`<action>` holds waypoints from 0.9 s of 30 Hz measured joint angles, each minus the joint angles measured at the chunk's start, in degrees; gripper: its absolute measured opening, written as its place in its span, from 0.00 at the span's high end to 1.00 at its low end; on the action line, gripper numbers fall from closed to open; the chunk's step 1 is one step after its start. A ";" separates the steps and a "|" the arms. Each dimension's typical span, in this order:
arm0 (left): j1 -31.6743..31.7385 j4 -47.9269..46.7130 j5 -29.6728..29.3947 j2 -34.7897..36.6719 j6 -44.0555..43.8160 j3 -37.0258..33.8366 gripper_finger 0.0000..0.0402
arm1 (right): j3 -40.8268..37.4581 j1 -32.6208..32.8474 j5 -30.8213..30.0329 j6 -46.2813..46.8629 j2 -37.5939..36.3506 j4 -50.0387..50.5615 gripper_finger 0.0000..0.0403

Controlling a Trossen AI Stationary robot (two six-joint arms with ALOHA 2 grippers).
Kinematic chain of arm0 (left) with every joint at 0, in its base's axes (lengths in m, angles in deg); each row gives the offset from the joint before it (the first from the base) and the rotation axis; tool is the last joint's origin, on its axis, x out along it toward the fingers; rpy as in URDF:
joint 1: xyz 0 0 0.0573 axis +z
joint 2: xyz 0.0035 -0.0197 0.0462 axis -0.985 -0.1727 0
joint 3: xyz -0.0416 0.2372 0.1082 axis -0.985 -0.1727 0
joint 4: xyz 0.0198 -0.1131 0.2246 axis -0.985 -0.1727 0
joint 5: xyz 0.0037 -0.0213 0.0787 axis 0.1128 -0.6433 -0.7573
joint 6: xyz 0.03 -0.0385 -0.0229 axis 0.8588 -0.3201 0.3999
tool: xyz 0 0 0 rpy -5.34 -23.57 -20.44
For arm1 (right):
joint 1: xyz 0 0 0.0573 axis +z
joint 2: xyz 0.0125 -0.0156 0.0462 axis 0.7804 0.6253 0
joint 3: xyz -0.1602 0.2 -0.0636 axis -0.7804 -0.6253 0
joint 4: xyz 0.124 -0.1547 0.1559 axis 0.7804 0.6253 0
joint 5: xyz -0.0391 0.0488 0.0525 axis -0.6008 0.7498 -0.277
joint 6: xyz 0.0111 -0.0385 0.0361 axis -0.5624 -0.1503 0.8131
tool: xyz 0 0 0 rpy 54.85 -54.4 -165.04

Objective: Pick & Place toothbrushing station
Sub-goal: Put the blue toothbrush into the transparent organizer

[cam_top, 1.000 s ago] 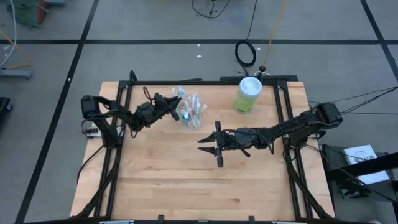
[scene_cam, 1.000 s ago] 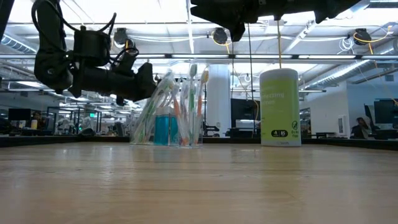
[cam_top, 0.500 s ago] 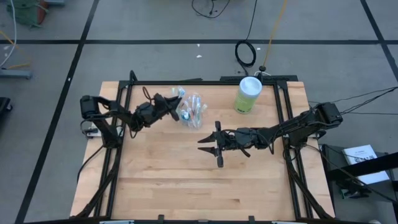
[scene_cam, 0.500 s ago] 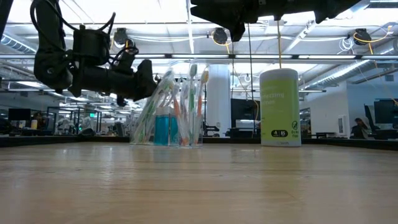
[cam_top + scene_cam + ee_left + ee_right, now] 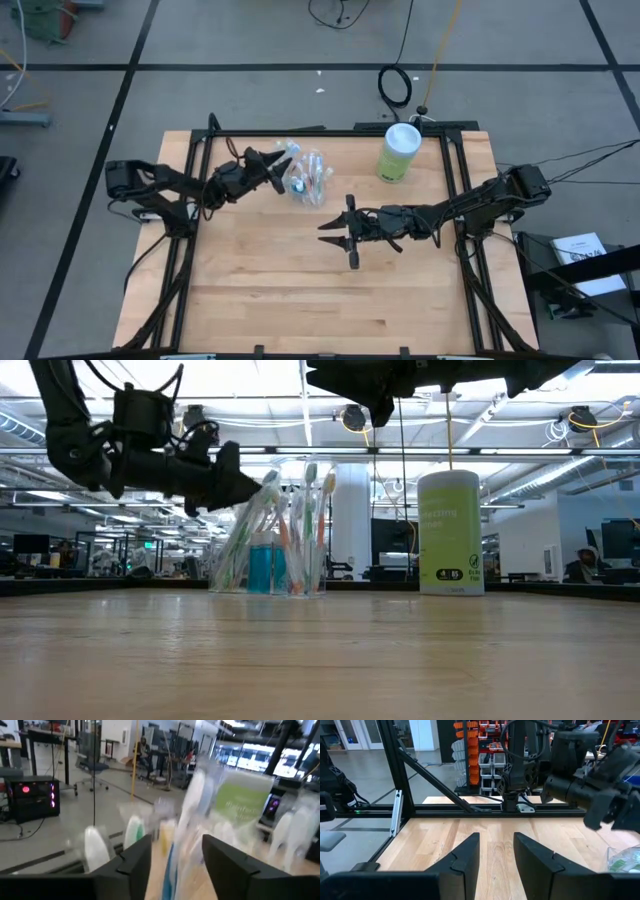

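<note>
Left gripper (image 5: 277, 162), fingers apart, sits at the toothbrushes (image 5: 310, 178) upper center; right gripper (image 5: 338, 231) hangs part open mid-frame, empty.

On the wooden table (image 5: 320, 660) stood a clear plastic container (image 5: 272, 550) packed with pastel toothbrushes (image 5: 308, 525), their heads fanning out above its rim, and 2 teal-blue tubes (image 5: 260, 568) upright inside it. The left gripper (image 5: 245, 490) reached in from the side, its tip right at the heads of the leaning brushes. A green canister (image 5: 450, 533) stood well apart on the other side. The right arm (image 5: 400, 380) hung dark overhead, high above the table.
</note>
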 joint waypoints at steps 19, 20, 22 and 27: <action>-1.82 -15.85 -1.95 6.64 4.26 0.07 0.52 | 0.00 0.01 0.00 0.00 0.00 0.00 0.72; -1.92 -16.63 -1.95 6.64 4.43 0.07 0.54 | 0.00 0.01 0.00 -0.01 0.00 -0.01 0.72; -1.98 -17.20 -1.95 6.62 4.56 0.07 0.58 | 0.00 0.02 0.00 0.00 0.00 0.00 0.72; -1.99 -19.84 -2.21 6.64 3.39 0.09 0.70 | 0.00 0.00 0.00 0.00 0.00 0.00 0.72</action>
